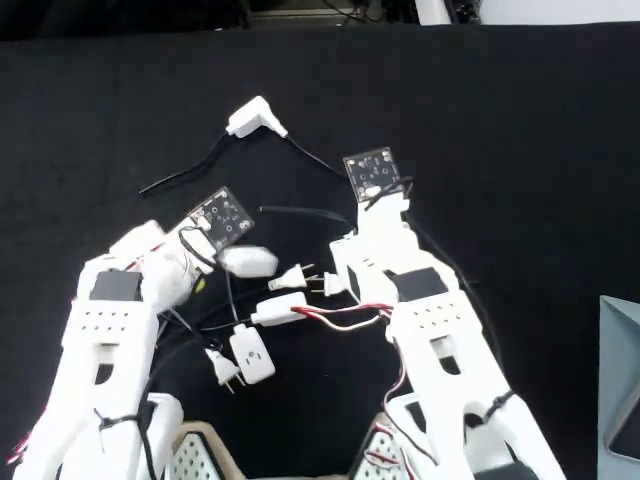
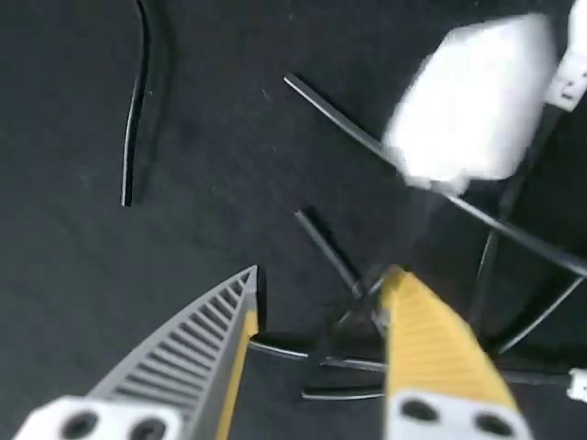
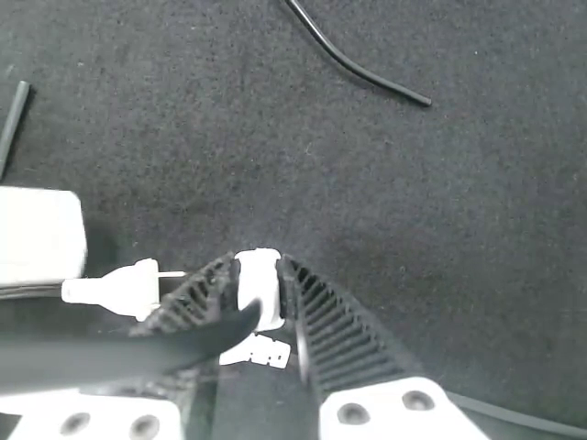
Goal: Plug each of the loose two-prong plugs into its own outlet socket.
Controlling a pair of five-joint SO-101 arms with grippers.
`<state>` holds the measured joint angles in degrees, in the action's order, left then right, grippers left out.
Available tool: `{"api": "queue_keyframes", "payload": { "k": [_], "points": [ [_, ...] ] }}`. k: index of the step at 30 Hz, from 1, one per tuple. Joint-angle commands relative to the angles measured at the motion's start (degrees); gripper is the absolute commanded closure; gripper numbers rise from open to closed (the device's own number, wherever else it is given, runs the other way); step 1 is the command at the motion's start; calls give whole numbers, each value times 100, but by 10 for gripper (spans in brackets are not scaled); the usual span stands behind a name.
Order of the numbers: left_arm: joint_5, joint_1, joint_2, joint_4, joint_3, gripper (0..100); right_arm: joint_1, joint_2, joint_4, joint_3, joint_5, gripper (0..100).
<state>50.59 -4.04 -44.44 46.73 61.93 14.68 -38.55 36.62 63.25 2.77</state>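
Right claw (image 3: 258, 264): clamped on plug (image 3: 260, 298), bench (image 1: 520, 120) centre; another plug (image 3: 115, 290) just beside, prongs toward it. Left claw (image 2: 323, 277): open, white block (image 2: 472, 101) beyond its tips.

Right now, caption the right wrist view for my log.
Right claw clamps a white plug; a two-prong plug lies beside it.

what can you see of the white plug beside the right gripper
A white two-prong plug, seemingly moulded plastic with two thin metal prongs. It lies flat on the black cloth, nothing gripping it, prongs aimed at the small white block clamped in the right gripper. Whether the prong tips touch that gripper cannot be told.
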Motion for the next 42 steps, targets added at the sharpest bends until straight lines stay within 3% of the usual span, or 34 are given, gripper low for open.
{"api": "queue_keyframes", "payload": {
  "k": [1,5,13,16,20,25,31,35,39,42],
  "points": [
    [-185,92,-176,325,-154,752,-44,-13,-123,-259,35,987],
    [-281,48,-202,923,-699,755,-35,-13,-123,-251,35,987],
    [-923,-426,-211,1073,-1499,755,-35,-4,-123,-251,35,987],
    [-1064,-470,-211,1600,-2000,755,-35,-4,-123,-251,35,987],
    [-1741,-400,-141,1934,-2519,755,-35,-4,-123,-251,35,986],
    [-2224,66,35,1169,-1666,755,-35,-4,-123,-251,35,986],
    [-2312,321,527,18,-453,755,-35,-4,-123,-251,35,986],
    [-2295,277,686,62,-154,755,-35,-4,-123,-251,35,986],
    [-1723,347,571,721,-57,755,-35,-4,-123,-251,35,986],
    [-1793,277,290,967,-207,755,-35,-4,-123,-251,35,986]
  ]
}}
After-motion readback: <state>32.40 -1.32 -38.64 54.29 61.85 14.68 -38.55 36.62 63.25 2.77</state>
